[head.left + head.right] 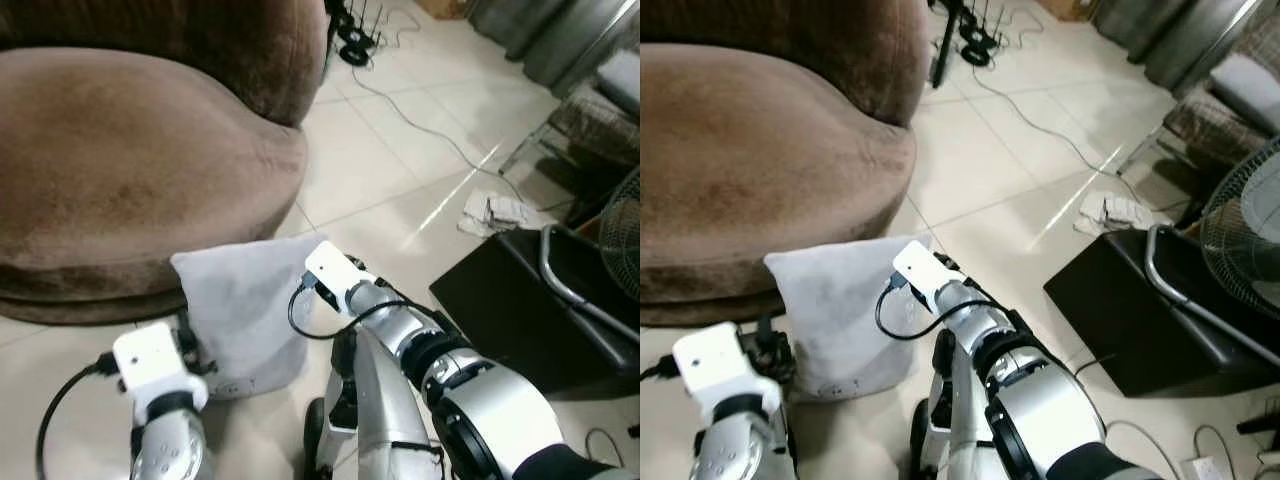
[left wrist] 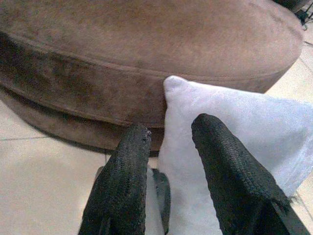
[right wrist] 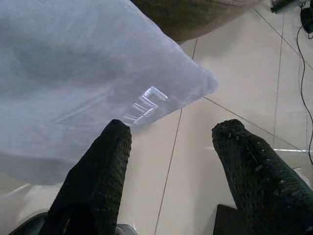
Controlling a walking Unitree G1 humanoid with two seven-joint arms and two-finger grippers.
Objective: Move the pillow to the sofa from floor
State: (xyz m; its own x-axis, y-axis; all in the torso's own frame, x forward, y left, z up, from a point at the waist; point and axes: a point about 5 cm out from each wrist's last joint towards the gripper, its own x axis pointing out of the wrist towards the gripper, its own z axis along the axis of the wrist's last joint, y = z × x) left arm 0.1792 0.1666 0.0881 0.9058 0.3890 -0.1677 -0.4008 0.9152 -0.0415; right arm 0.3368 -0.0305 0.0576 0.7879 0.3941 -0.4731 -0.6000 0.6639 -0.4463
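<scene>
Currently at the grasp step: pale grey pillow (image 1: 240,305) stands on the tiled floor (image 1: 400,180), leaning against the base of the brown sofa (image 1: 130,170). Left gripper (image 2: 168,161) fingers spread, straddling the pillow's edge, apparently not clamped. Right gripper (image 3: 171,166) fingers spread wide beside its corner, apart from it. Next move, by my judgement: close both, lift onto the seat. Pillow: soft, square, suede-like, embossed lettering. Sofa: rounded, plush velour. Floor: glossy.

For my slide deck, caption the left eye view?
Both tools flank a grey pillow standing on the tiled floor against the brown sofa.
</scene>
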